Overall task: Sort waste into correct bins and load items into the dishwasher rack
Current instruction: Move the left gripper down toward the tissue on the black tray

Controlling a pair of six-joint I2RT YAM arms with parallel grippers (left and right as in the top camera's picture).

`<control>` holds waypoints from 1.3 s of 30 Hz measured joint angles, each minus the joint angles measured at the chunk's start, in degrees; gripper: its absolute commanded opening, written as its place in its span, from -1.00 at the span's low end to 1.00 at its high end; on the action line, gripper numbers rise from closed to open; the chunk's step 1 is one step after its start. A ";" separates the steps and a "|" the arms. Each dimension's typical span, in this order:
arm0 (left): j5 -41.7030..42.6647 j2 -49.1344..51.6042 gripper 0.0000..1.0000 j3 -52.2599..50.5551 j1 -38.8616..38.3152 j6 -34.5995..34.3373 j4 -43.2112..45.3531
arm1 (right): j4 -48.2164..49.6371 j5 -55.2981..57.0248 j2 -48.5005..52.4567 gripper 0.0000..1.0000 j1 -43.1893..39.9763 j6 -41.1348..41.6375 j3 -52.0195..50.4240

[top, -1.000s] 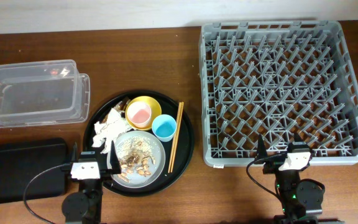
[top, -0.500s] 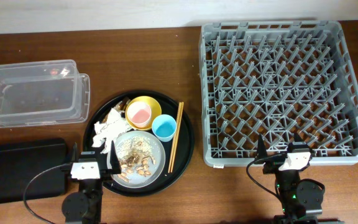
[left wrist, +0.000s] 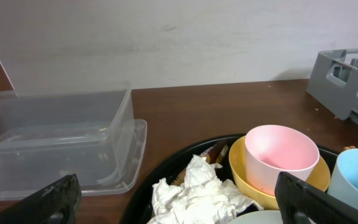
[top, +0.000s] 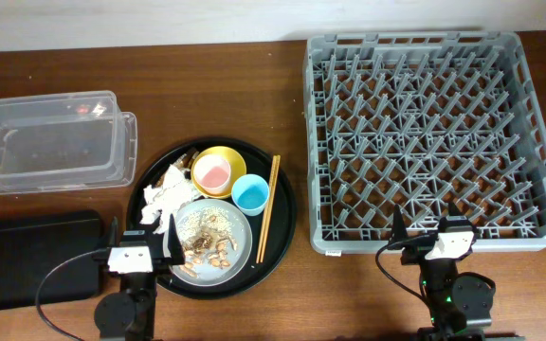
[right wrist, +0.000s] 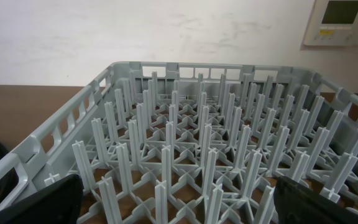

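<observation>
On the big round black tray (top: pixel 282 223) stand a yellow bowl (top: pixel 236 158) holding a pink cup (top: pixel 211 173), a light-blue cup (top: pixel 250 193), wooden chopsticks (top: pixel 268 208), white napkins (top: pixel 162 194) and a grey plate (top: pixel 238 230) with food scraps (top: pixel 211 248). A brown wrapper (top: pixel 185 159) peeks out behind the napkins. The grey dishwasher rack (top: pixel 427 133) is empty. My left gripper (top: pixel 141 243) is open at the tray's near left edge; the left wrist view shows napkins (left wrist: pixel 197 193), pink cup (left wrist: pixel 281 155) and bowl (left wrist: pixel 244 174) ahead. My right gripper (top: pixel 428 230) is open at the rack's near wall (right wrist: pixel 55 143).
The clear plastic tub (top: pixel 50 140) lies at the far left, also in the left wrist view (left wrist: pixel 61 140). The flat black tray (top: pixel 27 256) lies at the near left, beside my left arm. A wall runs along the far table edge.
</observation>
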 measured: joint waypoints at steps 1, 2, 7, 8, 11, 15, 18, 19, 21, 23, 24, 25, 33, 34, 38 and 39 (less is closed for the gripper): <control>0.00 0.00 0.98 0.00 0.00 0.00 0.00 | 0.00 0.00 0.00 0.97 0.00 0.02 0.00; 0.00 0.00 0.99 0.00 0.00 0.00 0.00 | 0.00 0.00 0.00 0.97 0.00 0.00 0.00; 0.00 0.00 0.99 0.00 0.00 0.00 0.00 | 0.00 0.00 0.00 0.97 0.00 0.00 0.00; 0.00 0.00 0.99 0.00 0.00 0.00 0.00 | 0.02 0.00 0.00 0.97 0.00 0.00 0.00; 0.00 0.00 0.99 0.00 0.00 0.00 0.00 | 0.00 0.00 0.00 0.97 0.00 -0.02 0.00; 0.00 0.00 0.99 0.00 0.00 0.00 0.00 | 0.02 0.00 0.00 0.97 0.00 0.02 0.00; 0.00 0.00 0.99 0.00 0.00 0.00 0.00 | 0.00 0.00 0.00 0.97 0.00 0.00 0.00; 0.00 0.00 0.99 0.00 0.00 0.00 0.00 | 0.02 0.00 0.00 0.97 0.00 0.00 0.00; 0.00 0.00 0.99 0.00 0.00 0.00 0.00 | 0.02 0.00 0.00 0.97 0.00 0.02 0.00; 0.00 0.00 0.99 0.00 0.00 0.00 0.00 | 0.02 0.00 0.00 0.97 0.00 -0.02 0.00; 0.00 0.00 0.99 0.00 0.00 0.00 0.00 | 0.02 0.00 0.00 0.97 0.00 0.00 0.00; 0.00 0.00 0.98 0.00 0.00 0.00 0.00 | 0.02 0.00 0.00 0.97 0.00 0.00 0.00; 0.00 0.00 0.99 0.00 0.00 0.00 0.00 | 0.00 0.00 0.00 0.97 0.00 -0.02 0.00; 0.00 0.00 0.99 0.00 0.00 0.00 0.00 | 0.00 0.00 0.00 0.97 0.00 0.02 0.00; -0.20 0.00 0.99 0.00 -2.51 -0.02 0.00 | 0.02 0.00 0.00 0.97 0.00 -0.02 0.00; -0.20 0.00 0.98 0.00 -2.58 -0.02 0.00 | 0.02 0.00 0.00 0.97 0.00 0.02 0.00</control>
